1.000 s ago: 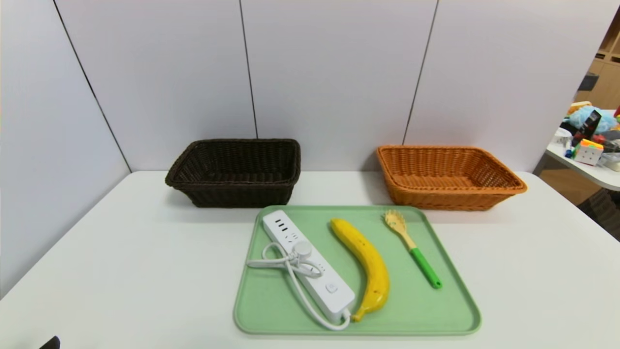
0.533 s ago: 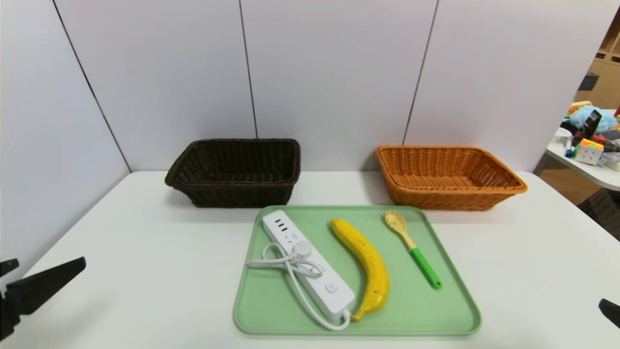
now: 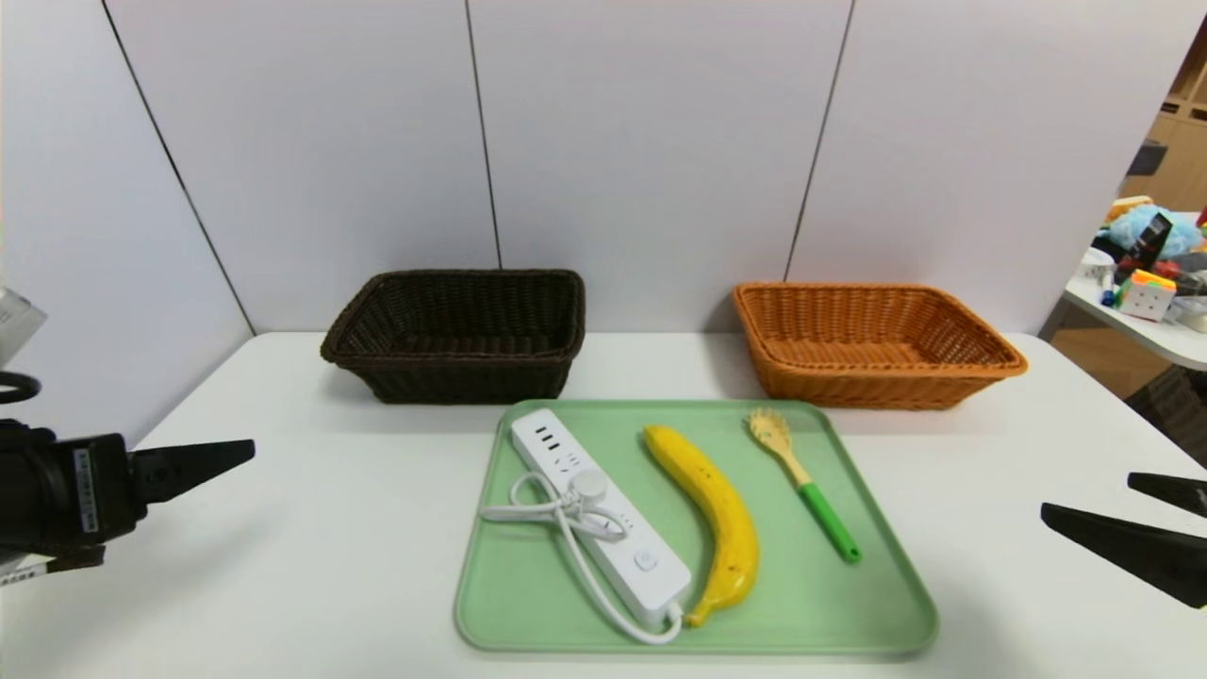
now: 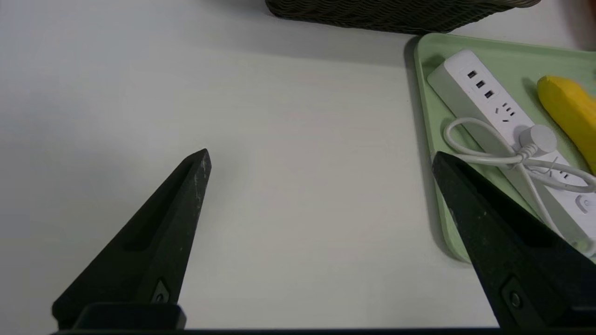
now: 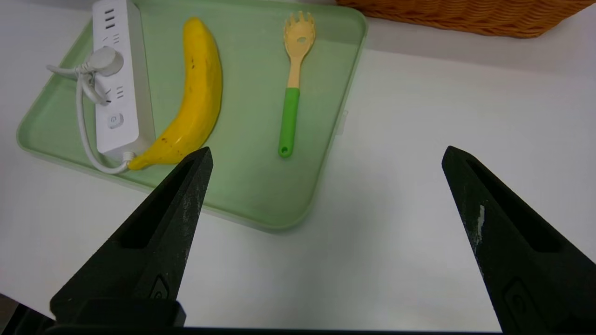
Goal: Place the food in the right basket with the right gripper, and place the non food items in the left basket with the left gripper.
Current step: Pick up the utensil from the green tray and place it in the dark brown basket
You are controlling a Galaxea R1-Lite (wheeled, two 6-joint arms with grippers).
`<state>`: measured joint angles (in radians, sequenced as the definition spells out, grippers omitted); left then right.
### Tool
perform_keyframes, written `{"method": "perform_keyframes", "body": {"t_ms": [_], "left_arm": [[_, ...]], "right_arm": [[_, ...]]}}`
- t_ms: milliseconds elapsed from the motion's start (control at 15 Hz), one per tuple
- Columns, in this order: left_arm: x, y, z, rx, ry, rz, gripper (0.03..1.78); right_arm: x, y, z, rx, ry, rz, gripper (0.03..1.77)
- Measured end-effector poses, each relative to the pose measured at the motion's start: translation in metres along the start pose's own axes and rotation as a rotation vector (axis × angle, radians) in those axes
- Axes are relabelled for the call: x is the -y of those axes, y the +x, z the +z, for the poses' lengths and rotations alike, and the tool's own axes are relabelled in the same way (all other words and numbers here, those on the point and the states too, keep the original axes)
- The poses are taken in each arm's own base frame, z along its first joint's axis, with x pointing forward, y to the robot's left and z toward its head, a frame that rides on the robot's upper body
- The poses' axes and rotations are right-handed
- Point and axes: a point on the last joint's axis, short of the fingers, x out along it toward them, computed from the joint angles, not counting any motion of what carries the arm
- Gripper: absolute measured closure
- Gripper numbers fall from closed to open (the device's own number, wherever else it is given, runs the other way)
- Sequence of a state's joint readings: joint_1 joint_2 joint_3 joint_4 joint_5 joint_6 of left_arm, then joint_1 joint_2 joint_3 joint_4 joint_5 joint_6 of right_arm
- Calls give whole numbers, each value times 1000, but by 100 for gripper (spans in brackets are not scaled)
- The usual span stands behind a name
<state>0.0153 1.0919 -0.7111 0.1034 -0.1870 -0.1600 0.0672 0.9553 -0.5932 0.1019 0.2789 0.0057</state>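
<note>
Since earlier frame: both arms further into view. Left claw (image 4: 321, 156), black, two-fingered, now at left edge of head view, over white desk (image 3: 330, 528); right claw (image 5: 328, 151), same make, at lower right. Both spread wide, holding nothing. Sorting looks unstarted: curved yellow banana (image 3: 721, 514), white power strip with looped cord (image 3: 603, 519), green-handled pasta spoon (image 3: 825, 519) lie on pale green rectangular tray (image 3: 698, 649), lower centre. Dark brown wicker basket (image 3: 471, 382) upper left of tray, orange-tan wicker basket (image 3: 868, 387) upper right. Likely next: reaching in.
</note>
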Motion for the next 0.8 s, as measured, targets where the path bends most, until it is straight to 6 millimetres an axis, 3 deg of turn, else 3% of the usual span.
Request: {"method": "perform_keyframes", "body": {"t_ms": [333, 800], "left_arm": [[9, 20, 12, -98, 1, -164, 12], [46, 42, 21, -175, 89, -344, 12]], "right_arm": [[5, 21, 17, -47, -18, 25, 10], [2, 45, 26, -100, -89, 192, 10]]}}
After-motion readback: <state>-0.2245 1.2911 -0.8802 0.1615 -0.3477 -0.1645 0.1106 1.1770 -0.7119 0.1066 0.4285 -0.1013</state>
